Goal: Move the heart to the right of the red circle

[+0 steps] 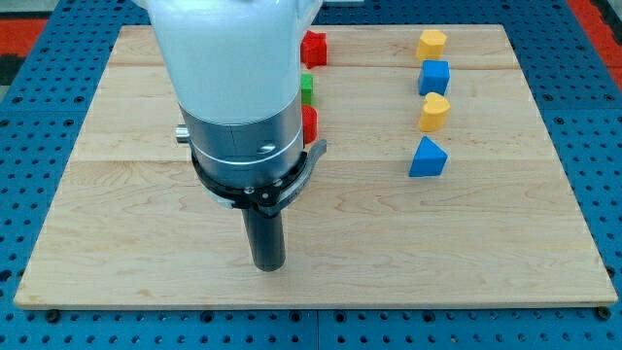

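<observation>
The yellow heart (pixel 434 112) sits on the right side of the desk (pixel 146 243), in a column of four blocks. Above it, at 12 o'clock, is a blue cube (pixel 433 76), and above that a yellow block (pixel 431 43) with a pointed top. Below the heart, at 6 o'clock, is a blue triangle (pixel 428 157).

The big arm hides most of the middle of the desk. Three blocks peek out beside it: a red block (pixel 313 48) near the top, a green block (pixel 306 87) under it, and another red block (pixel 309 124) under that. I cannot tell which red one is the circle, because too little of each shows.

My tip (pixel 268 266) is at the bottom middle of the desk, far from the heart, at about 8 o'clock from it. It touches no block. The end effector is just a plain rod, so it has no jaws to open and holds nothing.

To do this well, I think my tip should go around to the heart's 3 o'clock side. Then it can push the heart slowly toward 9 o'clock. It should slip between the blue cube and the blue triangle without bumping them. It should stop just beside the red circle.
</observation>
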